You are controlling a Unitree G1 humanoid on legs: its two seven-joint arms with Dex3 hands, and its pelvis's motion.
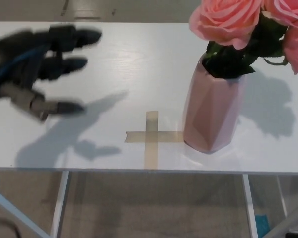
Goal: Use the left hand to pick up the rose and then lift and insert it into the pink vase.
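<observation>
A pink faceted vase (212,114) stands upright on the white table (114,64), just right of a tape cross. Pink roses (227,20) with dark green leaves stick out of its mouth, reaching the picture's top right corner. My left hand (42,69) hovers over the table's left part, well left of the vase, blurred by motion. Its fingers are spread apart and nothing is between them. My right hand does not show.
A beige tape cross (151,136) marks the table near its front edge. The table's front edge (139,171) runs across the lower picture, with metal legs and floor below. My hand's shadow falls on the table beneath it.
</observation>
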